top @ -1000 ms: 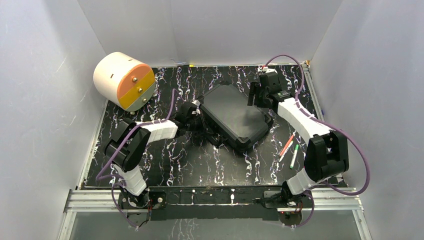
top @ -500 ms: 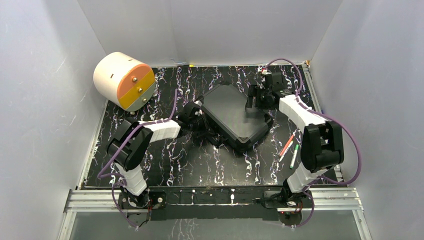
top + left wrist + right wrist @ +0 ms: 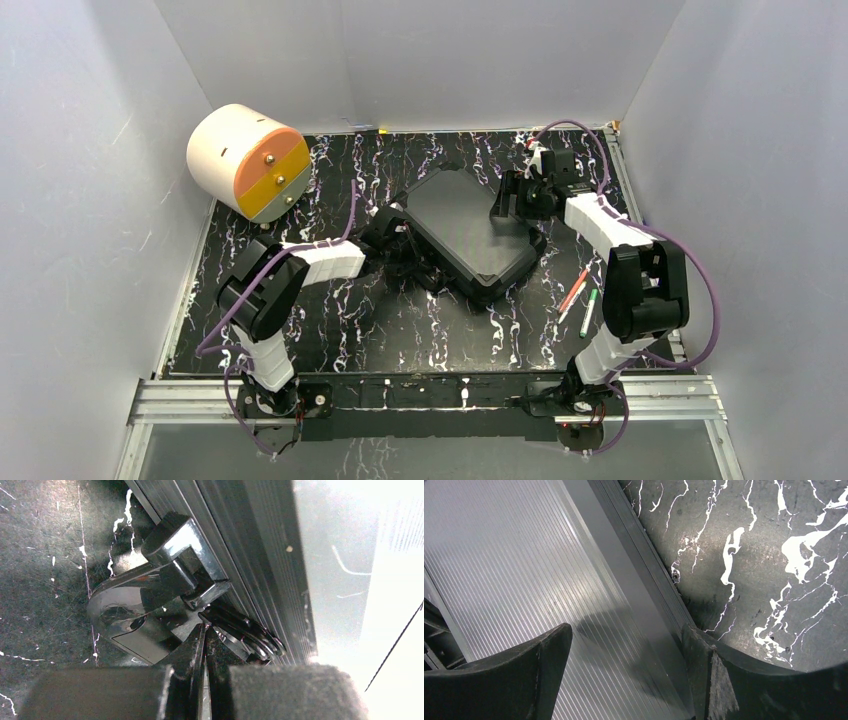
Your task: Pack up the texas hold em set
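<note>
While left hand (image 3: 204,630) presses together beside latch (image 3: 172,565), right hand (image 3: 626,635) spread (astride case (image 3: 524,555) edge).

The case (image 3: 465,232) has a finely ribbed lid with a dull metallic sheen; the latch (image 3: 165,580) on its side is glossy black plastic. The table (image 3: 400,330) under the case is matt, scuffed, marble-patterned. The drawer unit (image 3: 245,160) left of the case looks like smooth plastic.
</note>
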`<state>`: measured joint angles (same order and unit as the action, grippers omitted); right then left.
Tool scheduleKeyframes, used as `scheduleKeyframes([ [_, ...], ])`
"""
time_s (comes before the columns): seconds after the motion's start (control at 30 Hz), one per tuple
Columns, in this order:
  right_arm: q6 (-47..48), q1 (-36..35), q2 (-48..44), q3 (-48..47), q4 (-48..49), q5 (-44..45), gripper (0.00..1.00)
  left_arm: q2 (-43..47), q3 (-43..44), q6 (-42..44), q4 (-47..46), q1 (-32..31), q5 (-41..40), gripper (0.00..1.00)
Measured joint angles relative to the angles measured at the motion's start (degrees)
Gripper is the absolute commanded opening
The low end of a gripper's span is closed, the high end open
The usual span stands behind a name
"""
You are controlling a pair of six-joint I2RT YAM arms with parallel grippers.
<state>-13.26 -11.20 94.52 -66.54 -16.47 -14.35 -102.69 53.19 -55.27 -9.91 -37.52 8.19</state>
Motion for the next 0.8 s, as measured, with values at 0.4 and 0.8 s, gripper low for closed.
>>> scheduleKeyframes([
  [0.4, -1.2, -0.1, -0.2, 0.4, 1.2, 0.9, 0.87, 0.7, 0.3, 1.0, 0.8, -0.5, -1.7, 0.12],
  [0.8, -11.2, -1.9, -19.5, -2.4, -10.9, 17.6, 0.86, 18.7, 0.1, 10.5, 12.5, -0.9, -15.3, 0.73],
])
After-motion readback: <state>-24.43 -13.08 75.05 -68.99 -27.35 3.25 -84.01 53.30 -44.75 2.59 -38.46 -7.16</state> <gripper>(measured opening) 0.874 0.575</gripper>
